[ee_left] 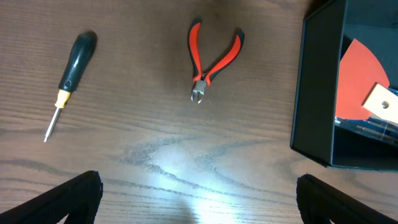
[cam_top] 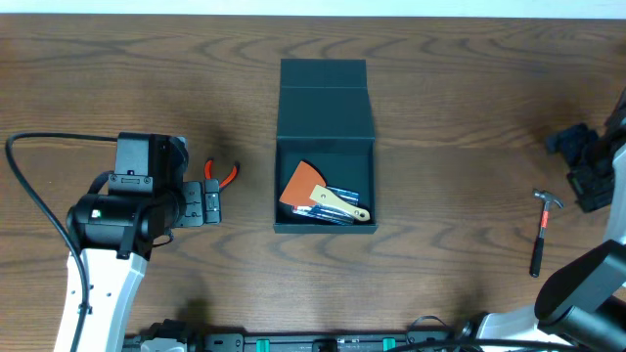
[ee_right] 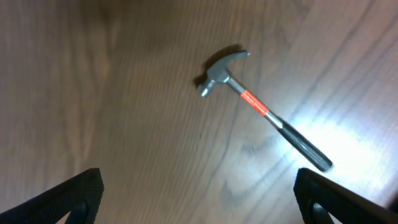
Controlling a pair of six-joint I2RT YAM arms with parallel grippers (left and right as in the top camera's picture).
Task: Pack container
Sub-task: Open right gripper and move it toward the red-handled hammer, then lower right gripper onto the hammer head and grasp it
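The left gripper (ee_left: 199, 202) shows its black fingers (ee_left: 74, 196) in the bottom corners of the left wrist view, spread wide apart. Beyond them on the brown wooden table (ee_left: 155, 162) lie a black-handled, yellow-collared screwdriver (ee_left: 69, 74) and red-handled steel cutting pliers (ee_left: 214, 62). At right is the dark teal-black square rigid container (ee_left: 314, 93), holding an orange-bladed scraper (ee_left: 360, 78).

In the right wrist view the right gripper (ee_right: 199, 199) is also parted, above a steel claw hammer with a red-banded black handle (ee_right: 264, 109).

Overhead, the container sits mid-table with its flap lid (cam_top: 325, 98) laid open. The pliers lie to its left and the hammer far right

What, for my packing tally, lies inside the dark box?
In the box, an orange scraper with a pale handle lies on a clear case with blue inside. Anything beneath them is hidden.
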